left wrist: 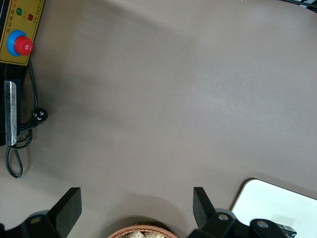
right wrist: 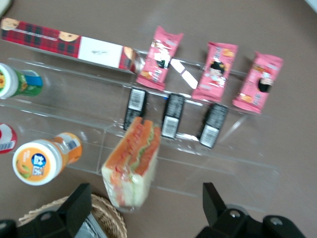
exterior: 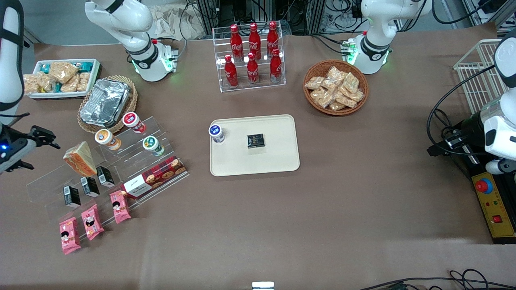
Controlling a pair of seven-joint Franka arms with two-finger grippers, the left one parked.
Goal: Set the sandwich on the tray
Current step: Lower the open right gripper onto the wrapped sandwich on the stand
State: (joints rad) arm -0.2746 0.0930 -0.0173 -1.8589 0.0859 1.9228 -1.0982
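Observation:
The sandwich, a wrapped wedge with orange and green filling, stands on the upper step of a clear acrylic shelf toward the working arm's end of the table. My right gripper hovers open beside it, still nearer that end, with nothing between its fingers; the sandwich's end lies just ahead of the gap. The cream tray lies mid-table and carries a small blue-lidded cup and a dark packet.
The shelf also carries three cups, small black boxes, a tartan biscuit box and pink packets. A foil container in a wicker basket sits close by. Farther off stand a cola rack, a snack basket and a white bin.

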